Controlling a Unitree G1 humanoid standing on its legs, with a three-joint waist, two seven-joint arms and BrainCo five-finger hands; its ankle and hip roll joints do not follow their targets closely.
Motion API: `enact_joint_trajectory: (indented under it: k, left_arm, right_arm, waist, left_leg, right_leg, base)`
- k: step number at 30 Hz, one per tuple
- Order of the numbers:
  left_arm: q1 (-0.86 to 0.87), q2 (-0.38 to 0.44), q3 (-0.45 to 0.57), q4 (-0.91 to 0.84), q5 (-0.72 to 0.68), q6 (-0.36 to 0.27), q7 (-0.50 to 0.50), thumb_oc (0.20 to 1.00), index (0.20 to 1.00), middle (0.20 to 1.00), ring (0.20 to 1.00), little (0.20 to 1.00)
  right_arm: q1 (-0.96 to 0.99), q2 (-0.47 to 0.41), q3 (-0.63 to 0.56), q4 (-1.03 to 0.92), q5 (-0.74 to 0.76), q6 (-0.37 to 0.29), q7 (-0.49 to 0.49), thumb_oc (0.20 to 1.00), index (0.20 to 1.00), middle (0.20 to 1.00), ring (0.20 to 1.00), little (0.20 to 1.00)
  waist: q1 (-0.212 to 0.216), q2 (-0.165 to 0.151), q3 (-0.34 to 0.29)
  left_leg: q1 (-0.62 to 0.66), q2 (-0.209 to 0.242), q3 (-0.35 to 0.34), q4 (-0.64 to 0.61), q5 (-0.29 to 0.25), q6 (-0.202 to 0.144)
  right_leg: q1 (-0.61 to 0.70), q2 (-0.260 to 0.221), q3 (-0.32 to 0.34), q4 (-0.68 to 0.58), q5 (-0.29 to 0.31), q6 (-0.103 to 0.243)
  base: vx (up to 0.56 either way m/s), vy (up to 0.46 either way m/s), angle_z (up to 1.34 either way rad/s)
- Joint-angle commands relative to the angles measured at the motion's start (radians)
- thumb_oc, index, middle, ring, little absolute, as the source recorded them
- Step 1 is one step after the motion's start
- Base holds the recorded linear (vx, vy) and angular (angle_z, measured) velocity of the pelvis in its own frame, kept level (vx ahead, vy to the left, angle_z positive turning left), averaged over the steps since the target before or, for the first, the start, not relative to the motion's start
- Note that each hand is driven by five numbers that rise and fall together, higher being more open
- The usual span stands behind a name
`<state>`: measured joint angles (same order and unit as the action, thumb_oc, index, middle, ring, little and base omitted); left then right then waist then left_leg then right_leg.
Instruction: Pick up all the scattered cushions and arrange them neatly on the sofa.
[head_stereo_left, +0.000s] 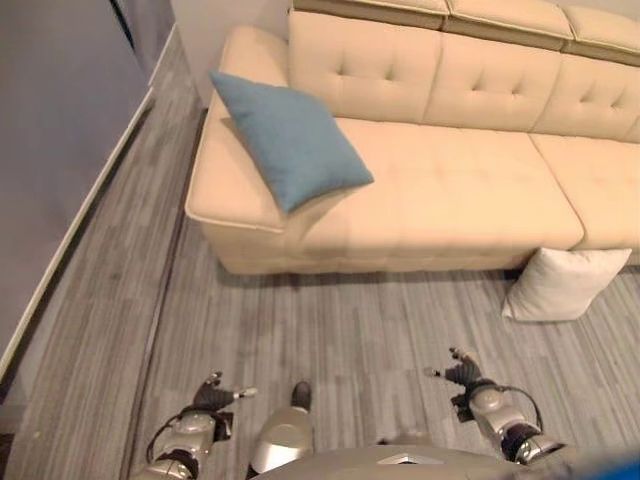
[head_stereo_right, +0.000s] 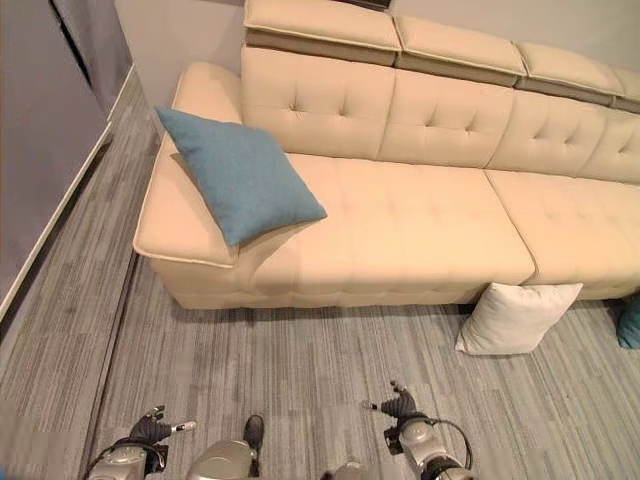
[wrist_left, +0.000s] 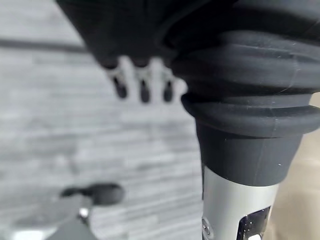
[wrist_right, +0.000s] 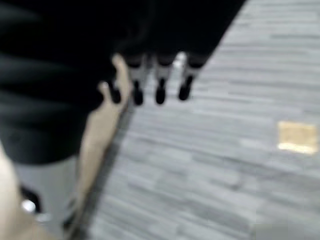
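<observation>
A blue cushion (head_stereo_left: 290, 138) leans on the left armrest end of the beige sofa (head_stereo_left: 450, 190). On the grey floor, a white cushion (head_stereo_left: 562, 283) rests against the sofa's front. A teal cushion's edge (head_stereo_right: 630, 325) peeks in at the far right on the floor. My left hand (head_stereo_left: 212, 398) hangs low at the bottom left, fingers (wrist_left: 143, 90) relaxed and holding nothing. My right hand (head_stereo_left: 466, 376) hovers low at the bottom right, well short of the white cushion, fingers (wrist_right: 160, 92) straight and empty.
A grey wall (head_stereo_left: 60, 120) with a white skirting runs along the left. Grey plank floor (head_stereo_left: 340, 320) spreads between me and the sofa. A small yellow patch (wrist_right: 297, 136) lies on the floor in the right wrist view.
</observation>
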<state>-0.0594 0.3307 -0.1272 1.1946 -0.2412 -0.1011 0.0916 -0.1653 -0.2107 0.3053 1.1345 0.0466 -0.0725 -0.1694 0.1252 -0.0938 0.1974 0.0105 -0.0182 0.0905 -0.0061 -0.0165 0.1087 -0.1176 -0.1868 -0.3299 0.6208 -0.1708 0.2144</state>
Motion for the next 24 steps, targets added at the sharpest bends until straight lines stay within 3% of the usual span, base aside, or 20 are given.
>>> enact_joint_trajectory:
  k: [1,4,6,8,9,10,11,14,18,21,24]
  left_arm:
    - [0.002,-0.006,-0.017,0.002,0.043,-0.018,0.005,1.0,1.0,1.0,1.0,1.0]
    - [-0.011,-0.02,-0.026,0.01,0.048,-0.02,0.012,1.0,1.0,1.0,1.0,1.0]
    - [-0.016,-0.023,-0.03,0.016,0.052,-0.023,0.012,1.0,1.0,1.0,1.0,1.0]
    - [-0.013,-0.033,-0.035,0.033,0.062,-0.022,0.009,1.0,1.0,1.0,1.0,1.0]
    - [-0.016,-0.04,-0.037,0.026,0.061,-0.022,0.007,1.0,1.0,1.0,1.0,1.0]
    - [-0.016,-0.04,-0.037,0.025,0.061,-0.022,0.007,1.0,1.0,1.0,1.0,1.0]
    - [-0.021,-0.043,-0.043,0.02,0.06,-0.021,0.007,1.0,1.0,1.0,1.0,1.0]
    - [-0.037,-0.043,-0.049,0.009,0.048,-0.018,0.011,1.0,1.0,1.0,1.0,1.0]
    - [-0.04,-0.04,-0.05,0.016,0.047,-0.013,0.012,1.0,1.0,1.0,1.0,1.0]
    - [-0.034,-0.029,-0.047,0.021,0.051,-0.012,0.012,1.0,1.0,1.0,1.0,1.0]
    - [-0.018,-0.023,-0.036,0.026,0.047,-0.01,0.01,1.0,1.0,1.0,1.0,1.0]
  right_arm:
    - [-0.029,-0.056,0.003,-0.027,0.001,-0.016,-0.006,1.0,1.0,1.0,1.0,1.0]
    - [-0.023,-0.07,-0.004,-0.03,0.003,-0.009,-0.009,1.0,1.0,1.0,1.0,1.0]
    - [-0.017,-0.073,-0.004,-0.028,0.003,-0.009,-0.009,1.0,1.0,1.0,1.0,1.0]
    - [0.012,-0.073,-0.011,-0.021,0.013,-0.015,-0.004,1.0,1.0,1.0,1.0,1.0]
    - [0.025,-0.077,-0.017,-0.023,0.027,-0.026,-0.001,1.0,1.0,1.0,1.0,1.0]
    - [0.025,-0.077,-0.017,-0.022,0.027,-0.026,-0.001,1.0,1.0,1.0,1.0,1.0]
    - [0.024,-0.079,-0.016,-0.021,0.032,-0.027,-0.002,1.0,1.0,1.0,1.0,1.0]
    - [0.018,-0.078,-0.01,-0.007,0.049,-0.025,-0.005,1.0,1.0,1.0,1.0,1.0]
    - [0.021,-0.075,-0.011,0.004,0.057,-0.025,-0.01,1.0,1.0,1.0,1.0,1.0]
    - [0.019,-0.071,-0.009,0.003,0.063,-0.025,-0.017,1.0,1.0,1.0,1.0,1.0]
    - [0.025,-0.063,-0.009,-0.005,0.059,-0.027,-0.015,1.0,1.0,1.0,1.0,1.0]
  waist:
    - [0.011,0.024,-0.01]
    - [-0.028,0.032,-0.011]
    - [-0.032,0.024,-0.008]
    - [-0.046,0.006,-0.029]
    - [-0.052,-0.002,-0.032]
    - [-0.053,-0.001,-0.032]
    - [-0.054,-0.008,-0.021]
    - [-0.039,-0.025,0.006]
    - [-0.026,-0.038,0.012]
    - [-0.008,-0.038,0.007]
    - [-0.001,-0.036,-0.004]
  left_leg:
    - [-0.023,-0.025,-0.101,0.085,-0.073,-0.076]
    - [0.012,-0.037,-0.157,0.088,-0.1,-0.082]
    - [0.019,-0.045,-0.169,0.099,-0.116,-0.085]
    - [0.031,-0.05,-0.196,0.133,-0.142,-0.11]
    - [0.001,-0.03,-0.164,0.225,-0.122,-0.147]
    - [-0.001,-0.029,-0.165,0.23,-0.125,-0.148]
    - [-0.059,-0.007,-0.131,0.333,-0.104,-0.164]
    - [-0.16,0.051,-0.038,0.461,-0.089,-0.159]
    - [-0.217,0.069,0.001,0.401,-0.118,-0.14]
    - [-0.279,0.075,0.005,0.242,-0.006,-0.161]
    - [-0.245,0.063,-0.026,0.176,0.012,-0.168]
  right_leg:
    - [-0.004,0.077,0.008,-0.365,0.124,-0.059]
    - [-0.061,0.073,0.119,-0.489,0.167,-0.058]
    - [-0.046,0.074,0.126,-0.512,0.172,-0.057]
    - [-0.009,0.095,0.123,-0.549,0.172,-0.069]
    - [0.034,0.096,0.092,-0.584,0.165,-0.081]
    - [0.034,0.097,0.091,-0.584,0.165,-0.081]
    - [0.053,0.093,0.078,-0.592,0.161,-0.093]
    - [0.101,0.099,0.037,-0.608,0.129,-0.126]
    - [0.133,0.106,0.014,-0.623,0.101,-0.13]
    - [0.166,0.137,0.012,-0.633,0.074,-0.133]
    - [0.181,0.15,0.021,-0.615,0.061,-0.13]
  base:
    - [0.24,-0.033,0.23]
    - [0.27,-0.025,0.51]
    - [0.22,-0.064,0.74]
    - [0.4,-0.171,0.77]
    - [0.26,-0.13,0.95]
    - [0.17,-0.13,0.88]
    - [0.04,-0.077,0.64]
    - [0.07,-0.124,0.24]
    - [0.15,-0.034,0.29]
    - [0.2,0.045,0.32]
    - [0.18,0.117,-0.1]
